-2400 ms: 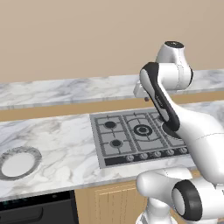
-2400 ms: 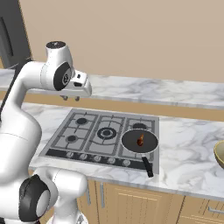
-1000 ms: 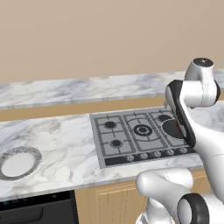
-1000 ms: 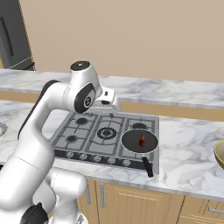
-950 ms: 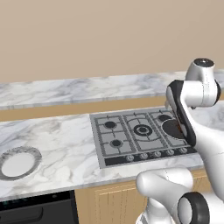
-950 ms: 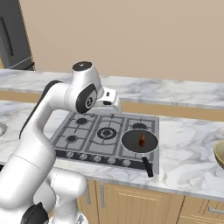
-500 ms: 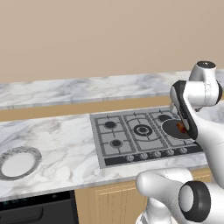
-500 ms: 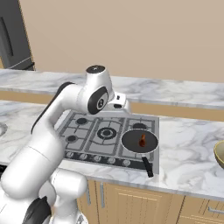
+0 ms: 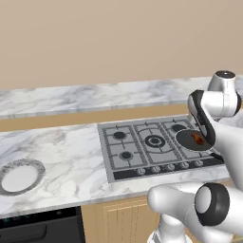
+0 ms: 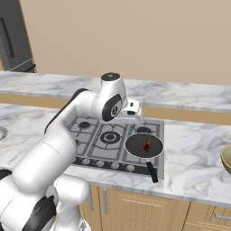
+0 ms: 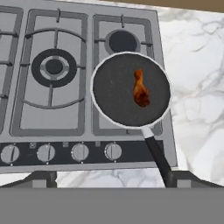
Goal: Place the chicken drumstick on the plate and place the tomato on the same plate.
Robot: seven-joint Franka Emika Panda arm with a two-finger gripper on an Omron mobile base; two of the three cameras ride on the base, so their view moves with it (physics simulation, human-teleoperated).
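On the hob [image 11: 83, 83], right side: black frying pan [image 11: 116, 103] holding the chicken drumstick [image 11: 140, 91]. Gripper [image 11: 111, 180] above it, fingers wide apart, empty. Left base view adds the plate [image 9: 20, 176], far left on the counter [image 9: 66, 156].

Surface [image 9: 71, 156]: white-grey veined marble look, smooth, slight sheen. Hob [image 11: 48, 109]: brushed grey metal plate, matt dark grates, black glossy knob strip w/ silver knobs. Frying pan [image 11: 113, 94]: matt black, fine-speckled inside, thin pale rim, black plastic-looking handle. Chicken drumstick [image 11: 140, 92]: reddish-brown, glazed, uneven skin. Plate [image 9: 20, 176]: plain white centre, grey speckled rim, ceramic look. Cabinet fronts [image 10: 135, 210]: light wood grain, matt. Wall [image 9: 118, 42]: flat tan, matt. Bowl [image 10: 226, 159]: tan-olive, smooth. Arm [image 10: 85, 113]: glossy white plastic shells, dark joints.
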